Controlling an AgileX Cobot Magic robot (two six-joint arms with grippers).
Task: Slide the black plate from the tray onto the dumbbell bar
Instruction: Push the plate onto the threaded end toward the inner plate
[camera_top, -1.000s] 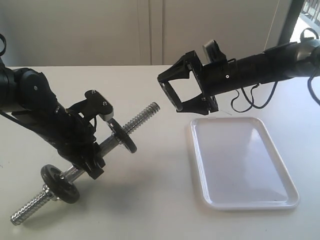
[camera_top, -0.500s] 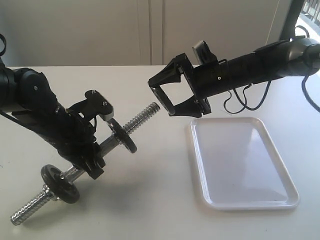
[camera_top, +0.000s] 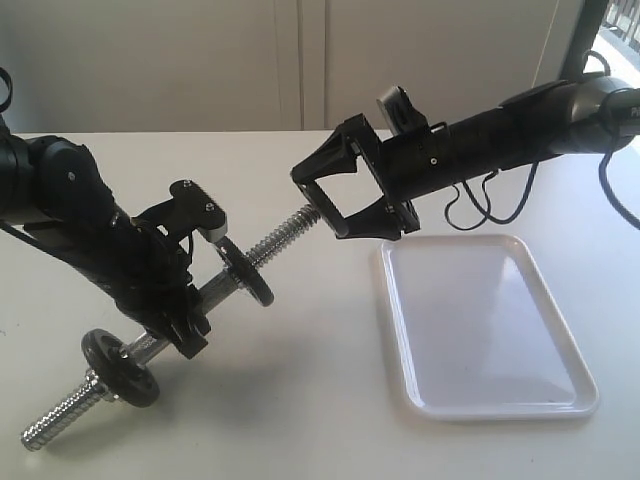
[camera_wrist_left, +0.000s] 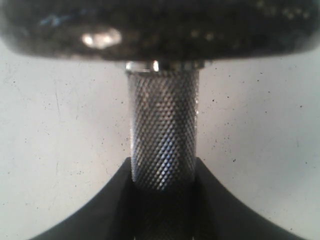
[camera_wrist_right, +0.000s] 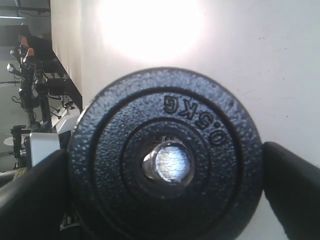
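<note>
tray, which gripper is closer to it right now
Right. The right gripper, holding a black plate, hangs in the air just off the tray's far left corner. The left gripper clamps the dumbbell bar well away to the tray's left.

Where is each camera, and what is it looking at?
Exterior view: off the arms, high up, looking down on the table, tray, dumbbell bar, left arm and right arm.
Left wrist view: on the left arm, looking along the left gripper at the bar's knurled middle and a mounted plate.
Right wrist view: on the right arm, facing the black plate held in the right gripper; the bar's end shows through its hole.
Shared: exterior and right wrist both show that plate at the bar's end.
</note>
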